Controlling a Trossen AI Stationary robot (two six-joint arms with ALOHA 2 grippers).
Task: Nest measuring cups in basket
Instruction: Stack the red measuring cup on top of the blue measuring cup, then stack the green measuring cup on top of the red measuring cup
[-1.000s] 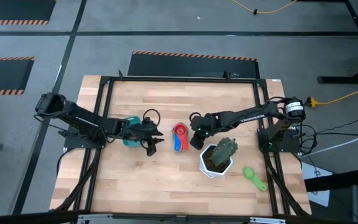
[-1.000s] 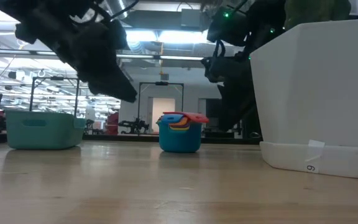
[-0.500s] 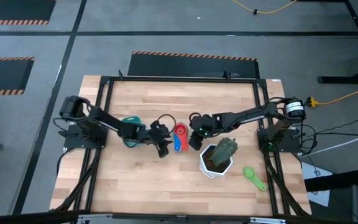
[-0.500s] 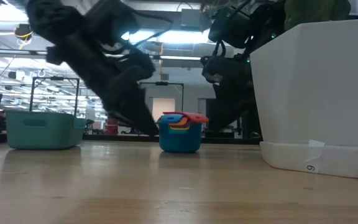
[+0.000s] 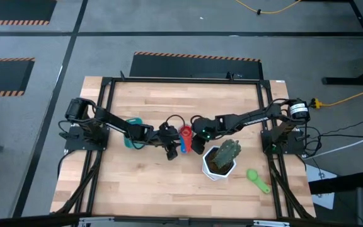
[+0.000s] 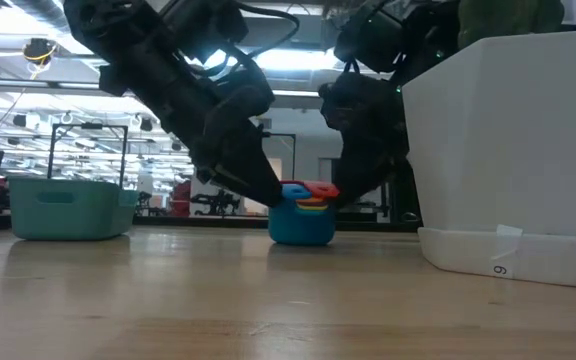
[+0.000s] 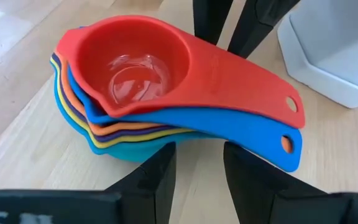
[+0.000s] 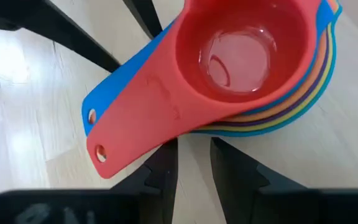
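Observation:
A stack of nested measuring cups (image 5: 183,135), red on top and blue at the bottom, stands on its base on the table (image 5: 169,101), handles toward the near edge. My left gripper (image 7: 199,155) slants down at the stack's left side, open. From the right side my right gripper (image 8: 194,146) slants down at the stack (image 8: 241,56), also open. The teal basket (image 6: 68,208) stands on the table left of the stack, partly under my left arm (image 5: 133,122). A green measuring cup (image 5: 257,178) lies at the near right. My left gripper meets the stack from the table's left, slanting down, with one fingertip (image 6: 263,185) against the bottom blue cup's wall (image 7: 132,152). Nothing is between the fingers. The stack stays upright on the table. My right gripper has its fingertips just beside the stack; whether they touch it I cannot tell.
A white hexagonal pot (image 5: 208,165) with a green plant stands just right of and nearer than the stack, close to my right gripper. A black frame (image 5: 106,113) runs around the table's edge. Bare wood lies at the far side and the near left.
My left gripper has gone toward the table's right and down, from beside the basket to the stack. The stack has slid a little toward the right, still upright. My right gripper has tipped further down at the stack without shifting place.

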